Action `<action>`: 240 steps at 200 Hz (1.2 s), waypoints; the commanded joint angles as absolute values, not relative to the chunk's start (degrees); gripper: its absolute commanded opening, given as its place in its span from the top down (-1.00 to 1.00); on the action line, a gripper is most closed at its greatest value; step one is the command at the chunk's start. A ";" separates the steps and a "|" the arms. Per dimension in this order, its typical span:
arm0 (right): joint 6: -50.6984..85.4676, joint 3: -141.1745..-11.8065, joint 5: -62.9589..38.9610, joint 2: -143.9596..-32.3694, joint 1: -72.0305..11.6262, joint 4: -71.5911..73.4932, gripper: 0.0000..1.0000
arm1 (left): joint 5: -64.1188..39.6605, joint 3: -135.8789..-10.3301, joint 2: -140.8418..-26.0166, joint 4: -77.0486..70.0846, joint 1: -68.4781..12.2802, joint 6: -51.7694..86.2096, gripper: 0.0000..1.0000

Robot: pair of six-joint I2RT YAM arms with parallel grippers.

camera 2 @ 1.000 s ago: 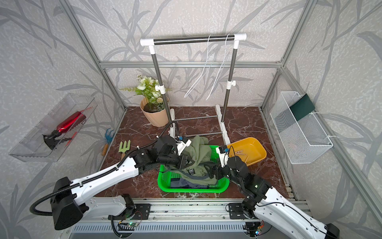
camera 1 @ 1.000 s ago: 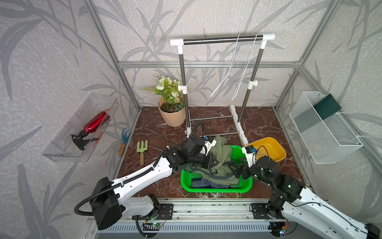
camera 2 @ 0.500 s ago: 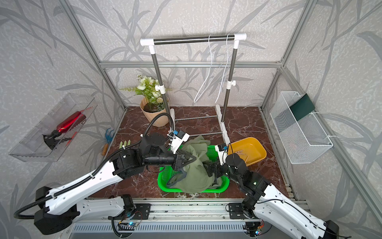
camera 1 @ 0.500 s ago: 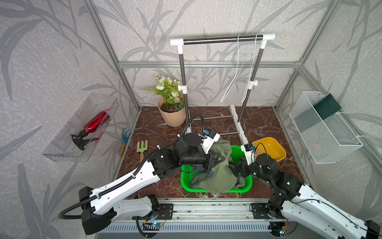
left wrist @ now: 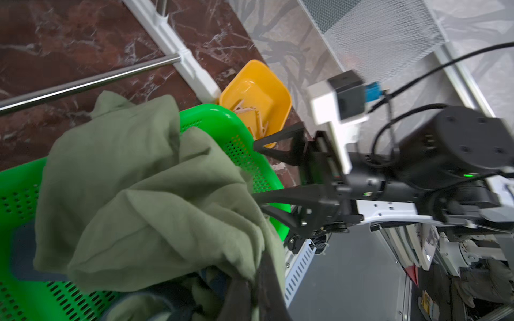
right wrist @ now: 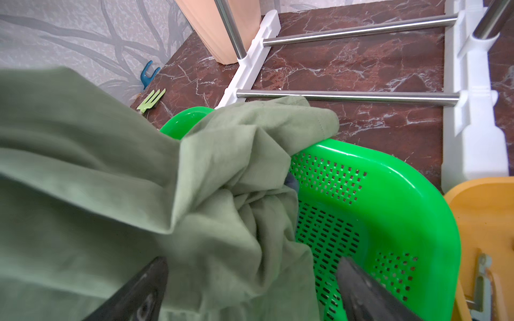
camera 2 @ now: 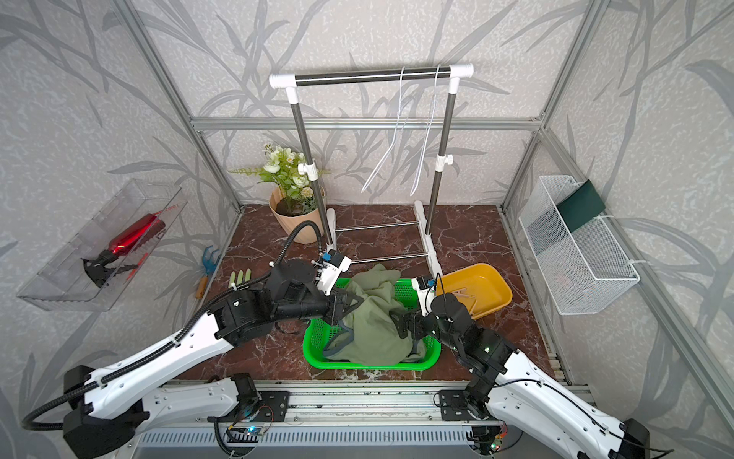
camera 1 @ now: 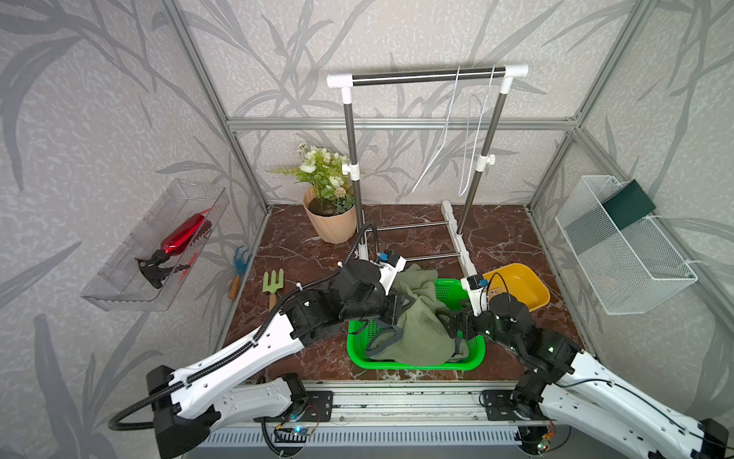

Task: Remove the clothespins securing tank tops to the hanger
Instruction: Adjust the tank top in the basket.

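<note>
Robot lab cell w/ alu frame [camera 1: 401, 124], wallpaper panels [camera 1: 99, 99], base rail [camera 1: 401, 397] (mock laundry nook: clothes rack [camera 1: 429, 75]).

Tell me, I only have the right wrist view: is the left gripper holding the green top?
Observer: Yes. The left gripper is shut on a fold of the green top.
Operator: Any pins on the cloth?
Observer: None that I can see. Several pins lie in the yellow tray.
Operator: And the hangers?
Observer: Two white hangers hang bare on the rack's bar.
</note>
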State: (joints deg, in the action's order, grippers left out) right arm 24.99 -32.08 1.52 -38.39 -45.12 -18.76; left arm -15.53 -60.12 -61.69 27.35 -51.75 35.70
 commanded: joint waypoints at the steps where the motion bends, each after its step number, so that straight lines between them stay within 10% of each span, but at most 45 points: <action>1: 24.10 -32.97 2.60 -36.61 -45.35 -19.41 -0.92 | -16.99 -54.87 -61.81 23.67 -46.12 38.90 1.00; 135: 19.89 -41.87 3.43 -68.27 -44.56 -14.98 -0.90 | -18.22 -45.80 -89.11 18.76 -43.95 34.95 1.00; 180: 20.66 -40.45 2.69 -77.89 -44.83 -16.31 -0.79 | -14.44 -52.17 -82.19 27.97 -44.53 32.14 0.02; 240: 20.57 -34.44 2.70 -72.41 -45.09 -12.91 -0.77 | -3.49 -65.18 -72.13 37.02 -41.20 27.17 -0.63</action>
State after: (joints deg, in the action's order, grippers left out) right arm 21.26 -37.01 2.57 -75.79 -44.84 -12.45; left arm -8.51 -60.36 -71.48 32.88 -43.46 30.57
